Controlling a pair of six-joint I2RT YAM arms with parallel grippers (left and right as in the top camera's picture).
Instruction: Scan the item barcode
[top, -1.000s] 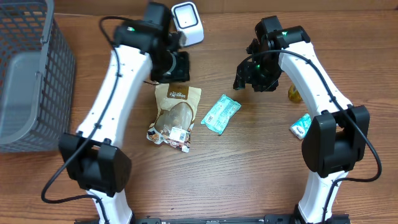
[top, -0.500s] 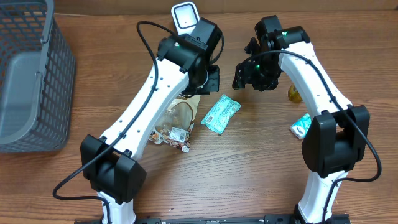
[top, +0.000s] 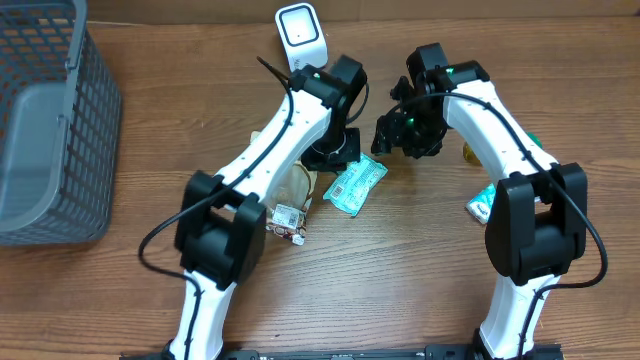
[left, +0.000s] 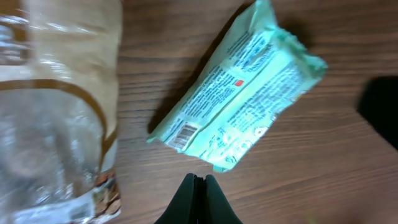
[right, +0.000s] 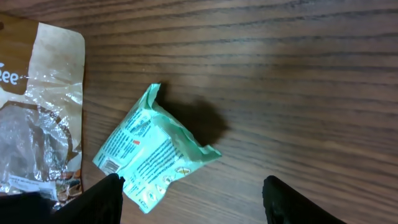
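A: What is the surface?
B: A brown wood-grain bench (top: 400, 290). The biggest thing on it is a grey wire basket (top: 50, 120) at the far left, well apart from the rest.
A: And the arms?
B: Both are white. The left arm (top: 280, 150) reaches diagonally to the middle, and the right arm (top: 495, 120) bends in from the right toward the same spot.
A: The jaws?
B: The left jaws are pressed together with nothing between them. In the left wrist view the dark fingertips (left: 186, 202) meet just short of the packet's short edge. The right jaws stand wide apart and empty, above the bench.
A: What lies there?
B: A brown-and-clear snack bag (left: 56, 106), partly under the left arm, and a white scanner (top: 301, 32) at the back edge. The task's item, a mint-green packet (top: 355, 185), lies flat and slanted mid-bench, just beside the bag without touching it.
A: Anything smaller?
B: A second mint-green packet (top: 482, 203) lies near the right arm's lower part. Something yellowish (top: 470, 152) is half hidden behind that arm — I cannot tell what. The barcode (left: 185, 132) faces up at the packet's end nearest the bag.
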